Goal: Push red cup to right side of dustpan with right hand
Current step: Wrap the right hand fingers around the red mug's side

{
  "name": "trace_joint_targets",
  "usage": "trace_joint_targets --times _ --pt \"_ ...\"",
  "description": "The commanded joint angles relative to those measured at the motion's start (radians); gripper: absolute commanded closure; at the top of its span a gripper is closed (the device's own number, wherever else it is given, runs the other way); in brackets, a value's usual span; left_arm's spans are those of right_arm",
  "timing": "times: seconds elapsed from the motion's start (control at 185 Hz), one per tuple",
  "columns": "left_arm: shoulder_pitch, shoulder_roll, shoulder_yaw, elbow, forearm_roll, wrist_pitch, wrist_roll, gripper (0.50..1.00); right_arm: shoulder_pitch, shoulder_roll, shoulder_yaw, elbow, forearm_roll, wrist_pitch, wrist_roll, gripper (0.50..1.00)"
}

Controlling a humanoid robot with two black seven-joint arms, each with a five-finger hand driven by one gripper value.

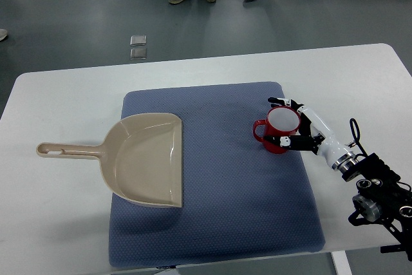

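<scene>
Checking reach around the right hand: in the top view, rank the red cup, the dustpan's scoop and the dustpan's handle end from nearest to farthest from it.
1. Red cup: at the right hand, fingers around it.
2. Dustpan scoop: mat's left part.
3. Handle end: far left, on the bare table.

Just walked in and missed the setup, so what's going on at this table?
A humanoid robot is working a red cup with its right hand, the fingers wrapped around the cup's far and near sides. The cup stands upright on a blue mat, well to the right of a beige dustpan whose handle points left. A clear stretch of mat separates cup and dustpan. The left arm is out of view. A few people stand beyond the table.
</scene>
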Motion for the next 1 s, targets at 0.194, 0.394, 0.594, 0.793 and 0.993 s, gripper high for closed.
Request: trace_joint_targets --times 0.194,0.394,0.594,0.793,0.993 --pt "0.000 0.000 0.000 0.000 0.000 0.000 0.000 0.500 -0.002 0.015 0.000 0.000 0.003 0.004 0.000 0.572" --pt "0.000 0.000 0.000 0.000 0.000 0.000 0.000 0.500 -0.002 0.024 -0.003 0.000 0.001 0.004 0.000 0.572" --pt "0.000 0.000 0.000 0.000 0.000 0.000 0.000 0.500 -0.003 0.024 -0.003 -0.002 0.005 0.006 0.000 0.572" --pt "0.000 0.000 0.000 0.000 0.000 0.000 0.000 0.500 -0.002 0.031 0.003 -0.014 0.009 0.006 0.000 0.572" --pt "0.000 0.000 -0.001 0.000 0.000 0.000 0.000 0.500 -0.002 0.038 0.004 -0.014 0.014 0.006 0.000 0.572"
